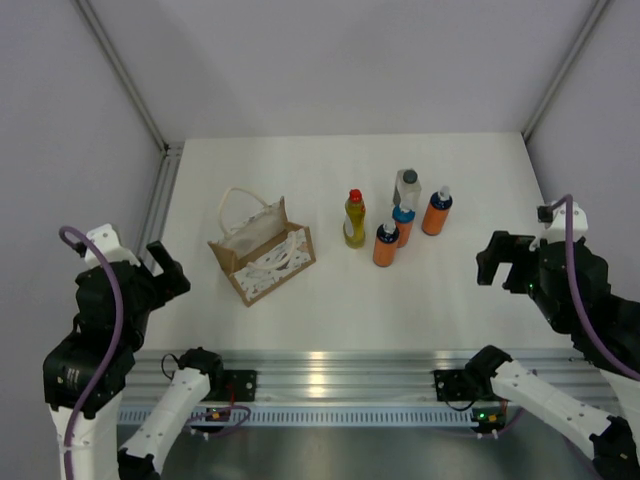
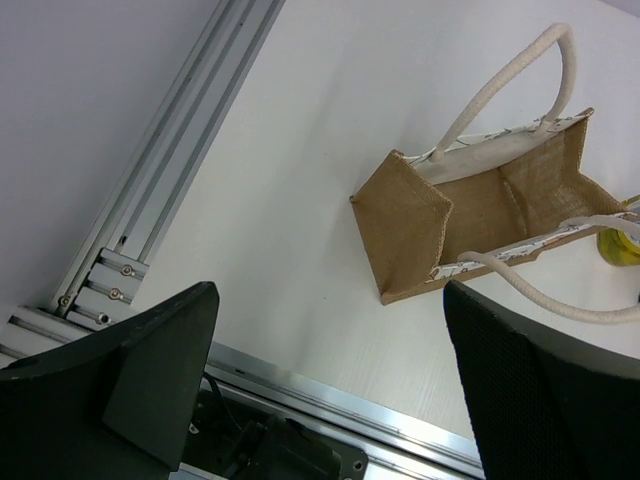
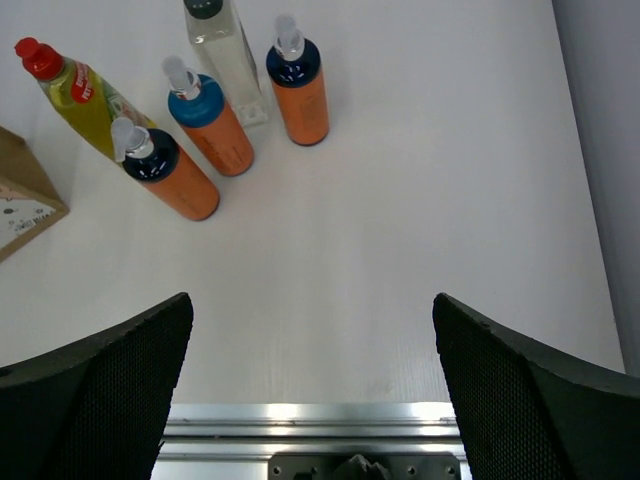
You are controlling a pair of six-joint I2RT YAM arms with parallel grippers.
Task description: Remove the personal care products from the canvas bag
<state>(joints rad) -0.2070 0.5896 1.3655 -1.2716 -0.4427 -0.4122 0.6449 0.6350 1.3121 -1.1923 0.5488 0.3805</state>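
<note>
The canvas bag (image 1: 262, 250) stands on the white table at centre left, its mouth open; in the left wrist view (image 2: 470, 215) no bottle shows inside it. Five bottles stand upright to its right: a yellow one with a red cap (image 1: 354, 220), a clear one with a grey cap (image 1: 407, 188) and three orange ones (image 1: 386, 245) (image 1: 403, 225) (image 1: 436, 212). The right wrist view also shows the yellow bottle (image 3: 75, 100), the clear bottle (image 3: 225, 60) and the orange bottles (image 3: 170, 175). My left gripper (image 1: 165, 270) (image 2: 330, 390) is open and empty, near-left of the bag. My right gripper (image 1: 497, 257) (image 3: 312, 390) is open and empty, near-right of the bottles.
An aluminium rail (image 1: 330, 365) runs along the table's near edge. Another rail (image 2: 170, 190) lines the left edge. Grey walls enclose the table at the back and sides. One corner of the bag (image 3: 20, 200) shows at the left of the right wrist view.
</note>
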